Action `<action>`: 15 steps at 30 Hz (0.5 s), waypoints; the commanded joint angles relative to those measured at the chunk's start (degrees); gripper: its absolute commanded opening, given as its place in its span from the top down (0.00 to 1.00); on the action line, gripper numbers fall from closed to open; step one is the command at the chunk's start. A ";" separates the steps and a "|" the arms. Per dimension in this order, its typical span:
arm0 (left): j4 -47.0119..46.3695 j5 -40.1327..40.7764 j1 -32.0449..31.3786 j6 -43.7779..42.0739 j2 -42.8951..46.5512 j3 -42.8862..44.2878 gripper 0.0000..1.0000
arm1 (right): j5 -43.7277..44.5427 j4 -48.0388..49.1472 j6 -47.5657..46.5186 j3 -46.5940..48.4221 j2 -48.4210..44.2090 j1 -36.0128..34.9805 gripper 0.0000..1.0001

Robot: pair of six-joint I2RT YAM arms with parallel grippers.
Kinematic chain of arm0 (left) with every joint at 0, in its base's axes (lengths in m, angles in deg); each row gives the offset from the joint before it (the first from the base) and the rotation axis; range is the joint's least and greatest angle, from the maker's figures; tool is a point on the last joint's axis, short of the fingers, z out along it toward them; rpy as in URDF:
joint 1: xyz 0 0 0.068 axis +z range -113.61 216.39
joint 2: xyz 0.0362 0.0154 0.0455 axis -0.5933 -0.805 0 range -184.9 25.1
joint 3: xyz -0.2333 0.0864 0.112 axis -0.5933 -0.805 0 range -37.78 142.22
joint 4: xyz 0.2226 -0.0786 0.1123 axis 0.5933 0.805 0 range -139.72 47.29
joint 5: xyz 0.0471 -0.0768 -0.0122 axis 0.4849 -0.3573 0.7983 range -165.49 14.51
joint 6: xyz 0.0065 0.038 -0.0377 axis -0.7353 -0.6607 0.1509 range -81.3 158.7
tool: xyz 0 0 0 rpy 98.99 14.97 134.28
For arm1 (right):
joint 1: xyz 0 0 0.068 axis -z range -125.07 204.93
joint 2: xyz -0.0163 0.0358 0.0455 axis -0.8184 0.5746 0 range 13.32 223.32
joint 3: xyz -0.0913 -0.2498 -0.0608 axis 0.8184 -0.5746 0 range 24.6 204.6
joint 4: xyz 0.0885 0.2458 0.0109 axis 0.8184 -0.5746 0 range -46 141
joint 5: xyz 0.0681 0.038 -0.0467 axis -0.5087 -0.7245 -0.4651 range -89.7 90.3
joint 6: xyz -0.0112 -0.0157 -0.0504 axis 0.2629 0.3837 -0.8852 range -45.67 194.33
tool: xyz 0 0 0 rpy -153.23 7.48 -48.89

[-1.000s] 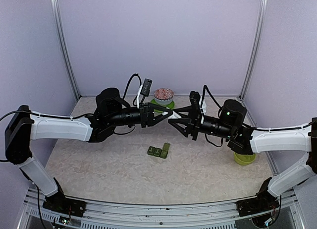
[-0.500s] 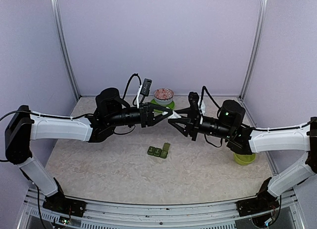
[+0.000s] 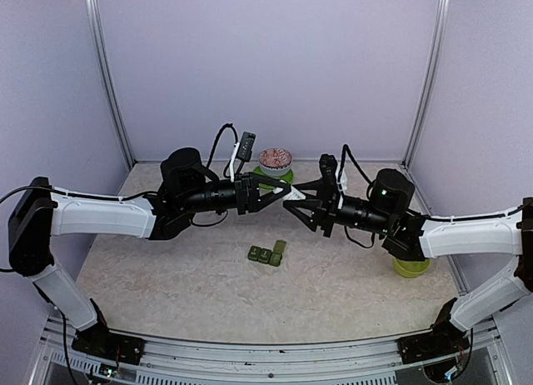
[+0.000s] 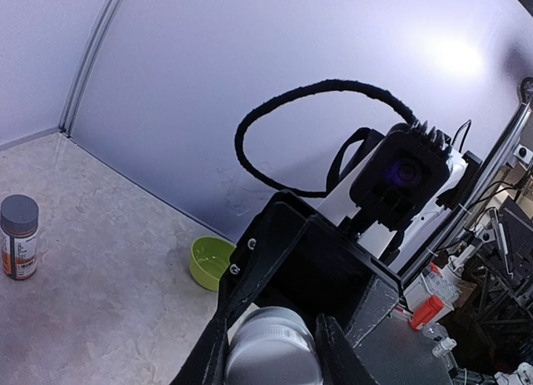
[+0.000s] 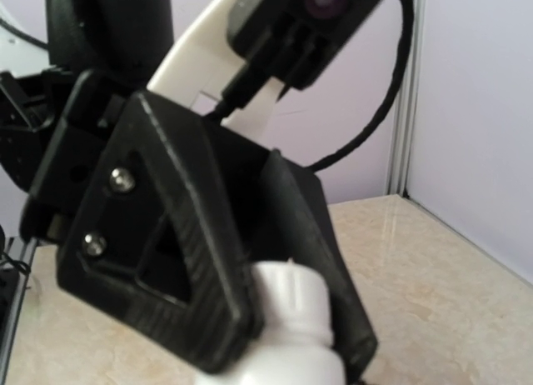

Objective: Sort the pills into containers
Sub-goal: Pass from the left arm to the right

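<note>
Seen from the top camera, the left gripper [image 3: 273, 197] and right gripper [image 3: 298, 202] meet tip to tip in mid-air at a white bottle [image 3: 287, 195]. The dark green containers [image 3: 266, 253] lie on the table below the bottle, slightly toward the arm bases, and a lime-green bowl [image 3: 410, 267] sits well to its right. No pills show; they are probably inside the bottle. The left wrist view adds that the left fingers are nearly closed, clamped on the bottle's round white end, and that a grey-capped bottle [image 4: 18, 235] stands well apart from it. The right wrist view shows the bottle's capped neck close up but not the right fingers; they are partly open, but their grip cannot be told. If the cap is loosened while the bottle lies sideways, pills could spill onto the table beside the containers.
</note>
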 commanded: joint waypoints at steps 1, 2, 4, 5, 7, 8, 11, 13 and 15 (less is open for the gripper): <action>-1.83 0.30 -0.09 -0.37 0.65 0.05 0.89 | -0.40 2.06 0.92 0.11 -1.17 0.30 0.54; -1.82 0.20 -0.09 -0.37 0.64 0.11 0.89 | -0.31 2.09 0.99 0.21 -1.08 0.27 0.54; -1.83 0.15 -0.09 -0.23 0.56 0.10 0.89 | -0.16 2.19 1.02 0.44 -0.83 0.33 0.54; -1.83 0.10 -0.09 -0.19 0.56 0.10 0.89 | -0.12 2.14 1.02 0.53 -0.73 0.34 0.56; -1.82 0.02 -0.09 -0.18 0.55 0.07 0.89 | -0.16 2.04 1.00 0.70 -0.48 0.27 0.57; -1.83 0.01 -0.09 -0.17 0.62 0.11 0.89 | -0.20 2.07 1.08 0.79 -0.35 0.29 0.57; -1.66 0.05 -0.09 -0.31 0.72 0.11 0.89 | -0.38 2.25 1.23 0.94 -0.15 0.27 0.57; -1.69 0.01 -0.09 -0.31 0.73 0.09 0.89 | -0.38 2.41 1.28 0.97 -0.15 0.31 0.57; -1.74 0.02 -0.09 -0.36 0.67 0.07 0.89 | -0.45 2.39 1.35 1.08 -0.15 0.31 0.58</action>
